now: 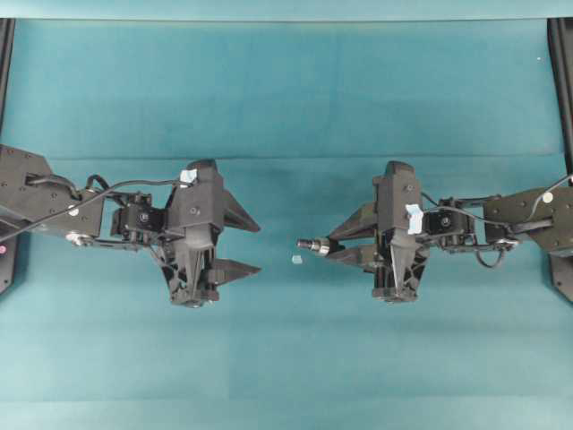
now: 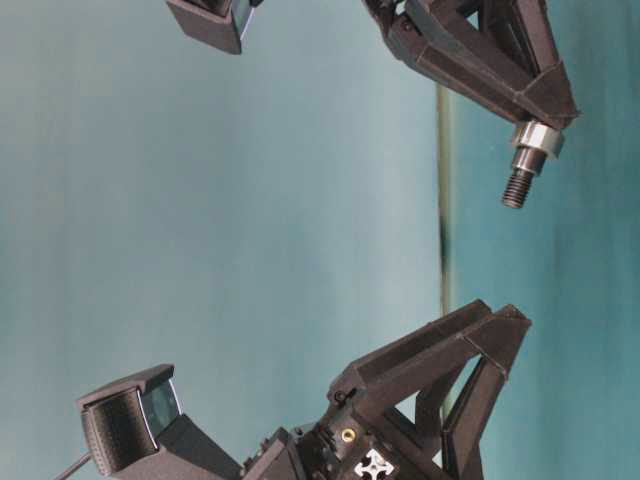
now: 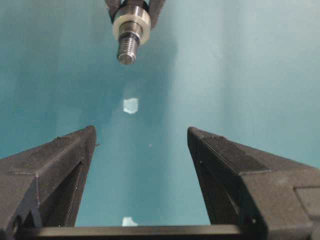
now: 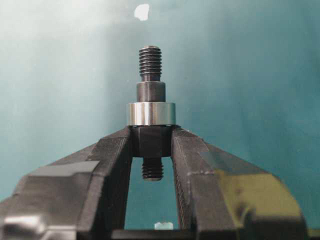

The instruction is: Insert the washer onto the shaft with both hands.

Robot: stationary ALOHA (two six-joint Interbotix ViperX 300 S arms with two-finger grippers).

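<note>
Right wrist-mounted view: the right gripper [image 4: 152,142] pinches the shaft [image 4: 150,87] at its mid-section, the washer [image 4: 150,113] already seated just above the fingertips. The left gripper [image 3: 142,145] hangs spread and empty, well apart. Both parts look rigid, smooth and light; I judge the plain section the safest hold.

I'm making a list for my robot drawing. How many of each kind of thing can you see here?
Robot pincers: 2, the left pincer open and empty, the right pincer shut on the rod
Metal rods: 1, the rod
Metal rings: 1, the ring already sitting around the rod
Tiny pale bits on the green cloth: 1, the pale bit
Total: 5
</note>
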